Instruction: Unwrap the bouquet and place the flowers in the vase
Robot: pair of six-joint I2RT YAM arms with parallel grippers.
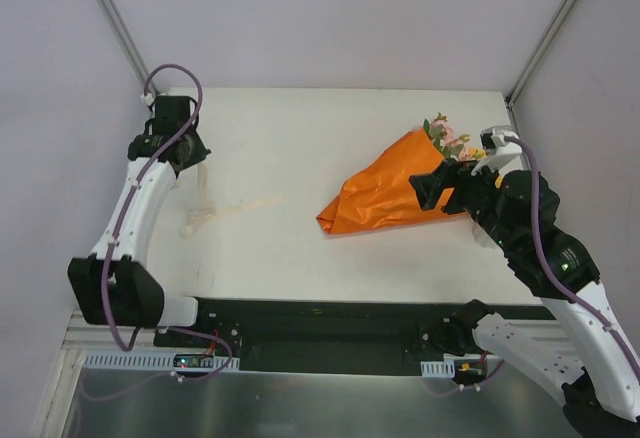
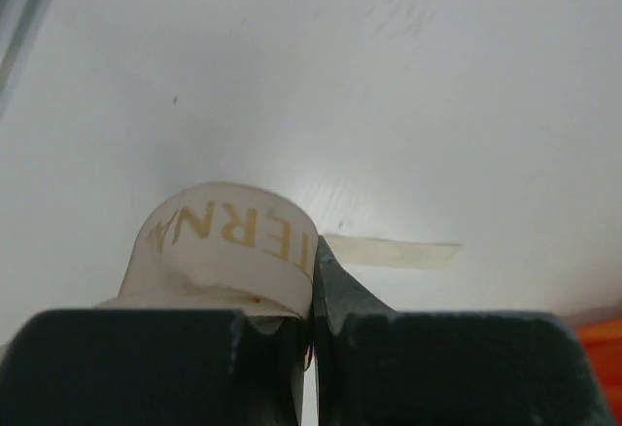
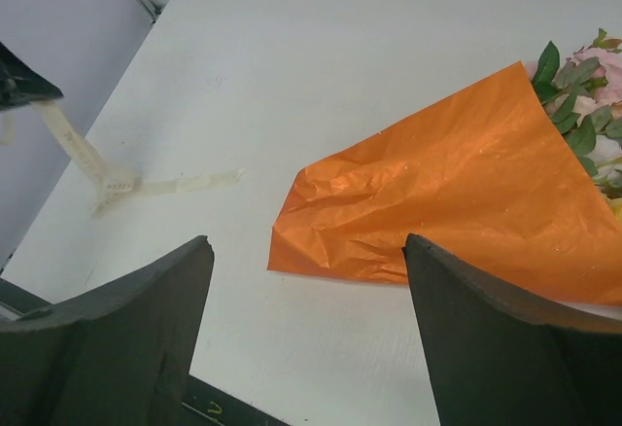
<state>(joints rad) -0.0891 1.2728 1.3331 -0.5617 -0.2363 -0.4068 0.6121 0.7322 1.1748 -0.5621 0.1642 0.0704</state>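
Lying just beyond right pincer (image 3: 308,241): bouquet (image 3: 457,173)

The bouquet (image 1: 385,198) lies on the tabletop (image 1: 300,248) at 3 o'clock. Its flowers (image 1: 445,138) point to 1 o'clock. The right tool (image 1: 440,183) is over its 3 o'clock side. At 9 o'clock, the ribbon (image 1: 200,213) hangs from the left tool (image 1: 195,148) down to the tabletop, well apart from the bouquet.
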